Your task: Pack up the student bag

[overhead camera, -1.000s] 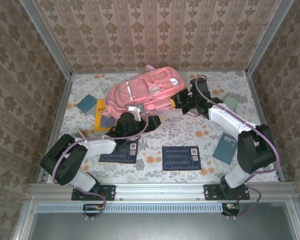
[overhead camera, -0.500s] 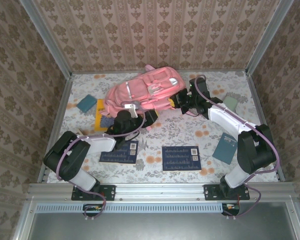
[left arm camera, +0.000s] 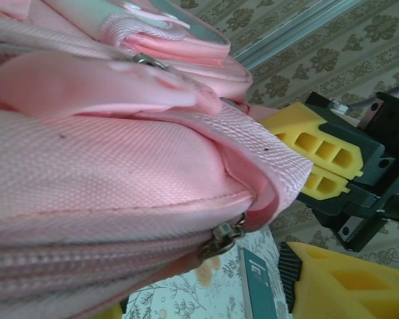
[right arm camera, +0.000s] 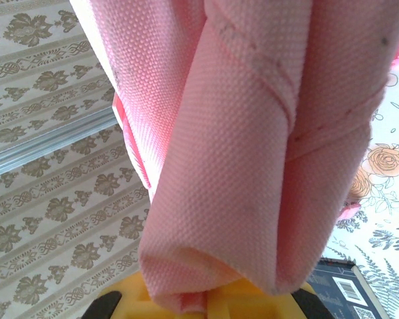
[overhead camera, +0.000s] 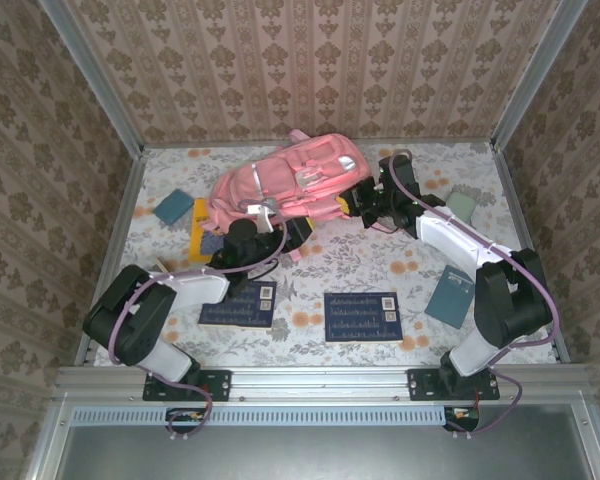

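**Pink bag lies at the back of the counter, an arm at each side**

At the far left of the flowered counter (overhead camera: 380,265) lies a teal block (overhead camera: 175,207), and just right of it a yellow slab (overhead camera: 199,230).

The left end effector (overhead camera: 285,229) is pushed against the near edge of the student bag (overhead camera: 285,180). In its wrist view one yellow finger (left arm camera: 349,286) shows at the lower right, with pink fabric and a metal zip pull (left arm camera: 219,240) close in front of it. Whether this end effector is clamped on the fabric I cannot tell.

The student bag lies on its side at the middle back of the counter, its long side running from near left to far right.

In front of it, well apart, lie two books: the left dark blue book (overhead camera: 238,306) and the right dark blue book (overhead camera: 361,316).

The right end effector (overhead camera: 358,200) is at the bag's right end. Its yellow fingers (right arm camera: 253,300) are pressed together on a fold of the bag's pink webbing.

Further right lie a pale green item (overhead camera: 462,206) and, nearer the front, a teal booklet (overhead camera: 450,296).
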Robot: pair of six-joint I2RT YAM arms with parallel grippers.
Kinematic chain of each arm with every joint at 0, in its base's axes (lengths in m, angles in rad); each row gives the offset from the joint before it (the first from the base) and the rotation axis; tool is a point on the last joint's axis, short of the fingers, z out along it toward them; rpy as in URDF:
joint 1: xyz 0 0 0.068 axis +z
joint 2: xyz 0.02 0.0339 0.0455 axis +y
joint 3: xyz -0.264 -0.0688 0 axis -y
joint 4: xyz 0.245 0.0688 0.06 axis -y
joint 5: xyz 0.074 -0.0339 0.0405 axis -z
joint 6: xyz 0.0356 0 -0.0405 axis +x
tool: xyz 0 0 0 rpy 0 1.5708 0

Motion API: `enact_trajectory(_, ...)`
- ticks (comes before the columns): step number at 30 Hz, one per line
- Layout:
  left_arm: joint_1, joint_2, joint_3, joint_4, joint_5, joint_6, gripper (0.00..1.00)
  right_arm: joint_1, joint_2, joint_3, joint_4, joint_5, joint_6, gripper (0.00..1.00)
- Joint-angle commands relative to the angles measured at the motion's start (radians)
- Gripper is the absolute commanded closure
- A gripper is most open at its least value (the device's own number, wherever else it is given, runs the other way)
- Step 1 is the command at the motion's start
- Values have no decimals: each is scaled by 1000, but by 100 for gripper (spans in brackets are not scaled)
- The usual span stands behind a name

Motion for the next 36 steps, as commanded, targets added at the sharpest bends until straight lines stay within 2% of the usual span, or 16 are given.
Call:
enact_trajectory(1, 8, -45, -12, 52, 16, -2, 40, 14, -2, 22, 61, -93, 32, 100)
enact_trajectory(4, 9, -47, -17, 50, 21, 1, 51, 15, 1, 22, 59, -93, 32, 100)
enact_trajectory(10, 9, -45, -16, 29, 19, 12, 53, 15, 0, 25, 57, -94, 32, 100)
enact_trajectory(12, 10, -43, -12, 24, 19, 15, 61, 14, 0, 25, 57, -92, 31, 100)
enact_trajectory(16, 10, -34, -13, 19, 14, 20, 69, 14, -2, 24, 57, -92, 31, 100)
enact_trajectory(19, 8, -34, -10, -2, 8, 29, 70, 14, 0, 26, 56, -92, 32, 100)
enact_trajectory(22, 8, -35, -9, -14, -2, 38, 76, 16, -1, 29, 57, -94, 32, 100)
enact_trajectory(26, 8, -45, -5, -54, -17, 55, 93, 15, -1, 29, 56, -94, 34, 100)
enact_trajectory(27, 8, -54, -5, -70, -26, 63, 99, 14, -2, 28, 57, -95, 34, 100)
enact_trajectory(28, 9, -62, -6, -92, -35, 71, 100, 13, -2, 26, 56, -94, 34, 100)
enact_trajectory(32, 8, -125, 3, -239, -95, 128, 100, 8, -4, 13, 69, -95, 35, 100)
enact_trajectory(36, 8, -218, 34, -492, -208, 228, 100, -9, -10, -17, 83, -96, 36, 100)
